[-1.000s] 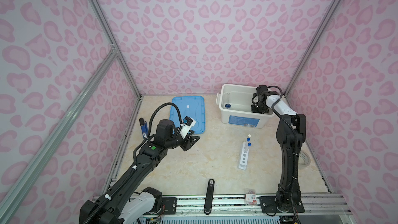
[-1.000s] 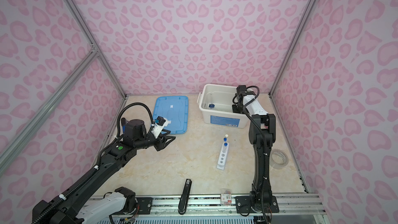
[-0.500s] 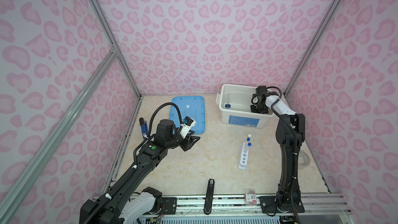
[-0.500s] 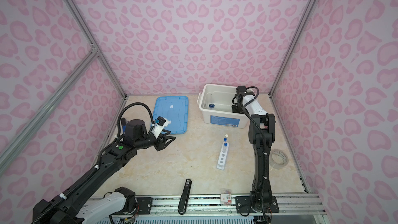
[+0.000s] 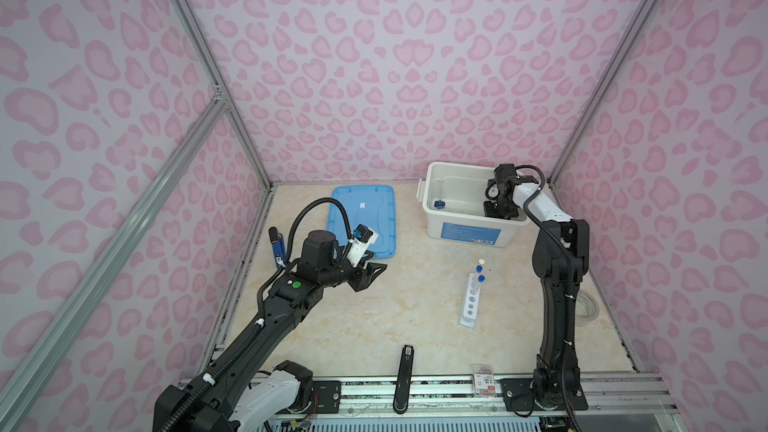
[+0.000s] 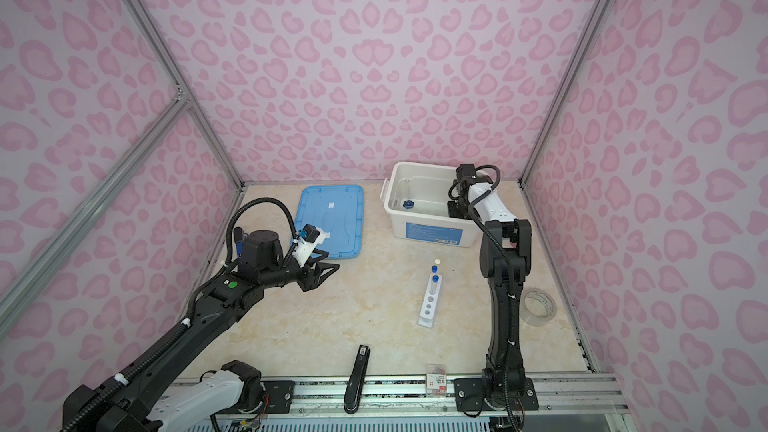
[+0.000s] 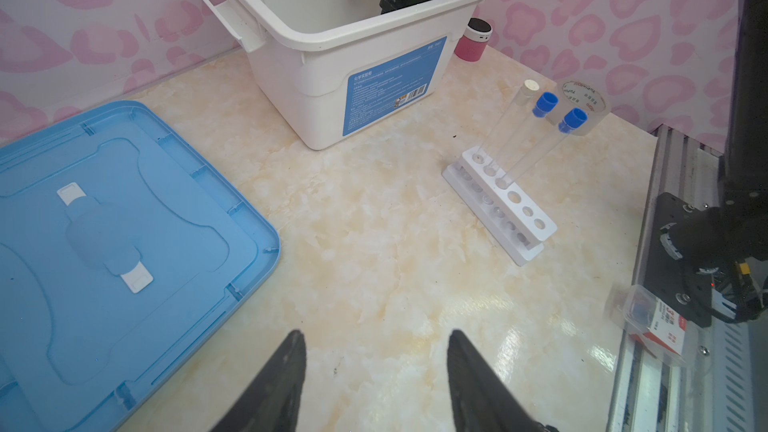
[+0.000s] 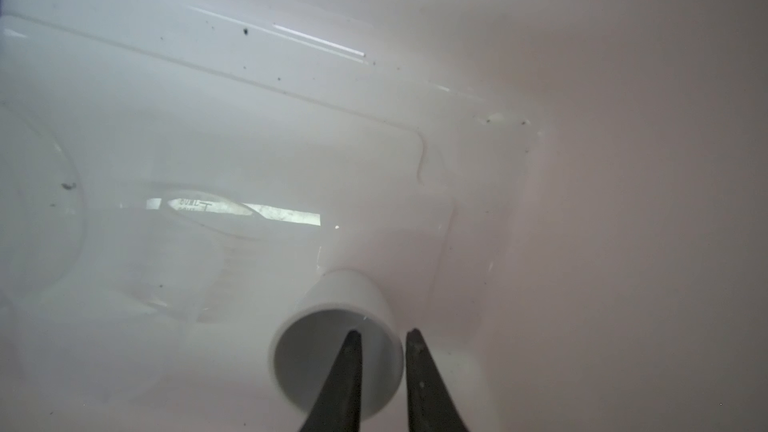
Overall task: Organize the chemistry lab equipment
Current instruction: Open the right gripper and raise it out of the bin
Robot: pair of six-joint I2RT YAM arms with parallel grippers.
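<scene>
Now | 3 tubes (2 blue-capped) in 1 rack | left fingers spread | right fingers parted astride 1 cup rim

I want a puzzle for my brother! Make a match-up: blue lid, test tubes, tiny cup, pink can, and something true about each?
1 blue lid
2 test tubes
3 tiny cup
4 pink can

A in the white bin
B standing in the white rack
C black on top
D lying flat on the table

Pairs: 1-D, 2-B, 3-A, 4-C
</scene>
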